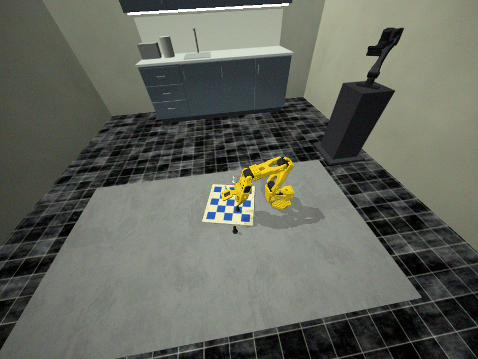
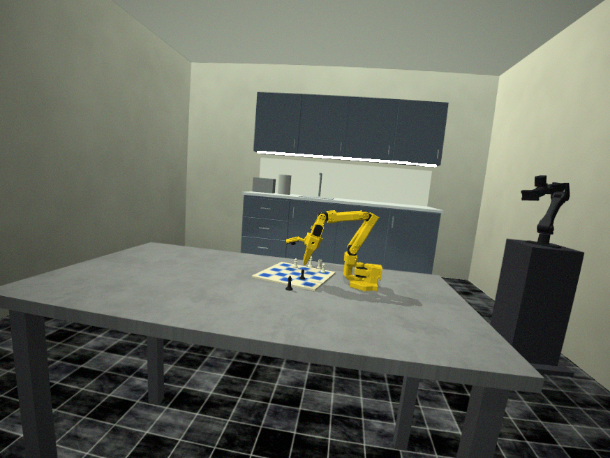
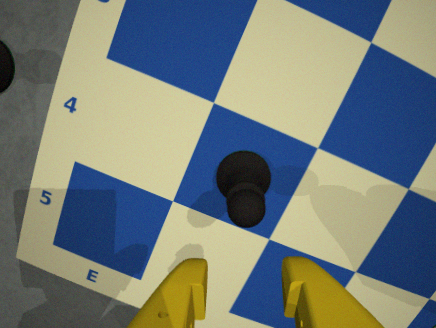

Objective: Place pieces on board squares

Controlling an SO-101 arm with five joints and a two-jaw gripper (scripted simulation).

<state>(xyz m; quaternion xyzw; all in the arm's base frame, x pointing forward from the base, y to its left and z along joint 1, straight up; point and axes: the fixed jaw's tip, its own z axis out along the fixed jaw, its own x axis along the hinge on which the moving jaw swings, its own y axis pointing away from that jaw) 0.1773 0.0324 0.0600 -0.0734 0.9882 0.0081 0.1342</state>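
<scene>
The black pawn [image 1: 237, 209] [image 2: 302, 275] [image 3: 244, 172] stands upright on D4 of the blue and cream board [image 1: 205, 220] [image 2: 257, 276] [image 3: 125, 130], inside the square. My gripper [image 1: 237, 204] [image 2: 305, 262] [image 3: 245, 267] is slightly open and empty, above the pawn and apart from it. The black bishop [image 1: 234, 230] [image 2: 289, 283] [image 3: 4, 67] stands on the table outside the E edge. A white piece [image 1: 233, 179] stands beyond the far A edge. The exterior view shows several white pieces at the far side; which are the rook and the bishop is too small to tell.
A small white piece [image 1: 225, 187] [image 2: 295, 263] stands near the board's far left part. The yellow arm's base [image 1: 281, 197] [image 2: 365, 276] stands to the right of the board, and the arm hides part of the board's far right in the top view.
</scene>
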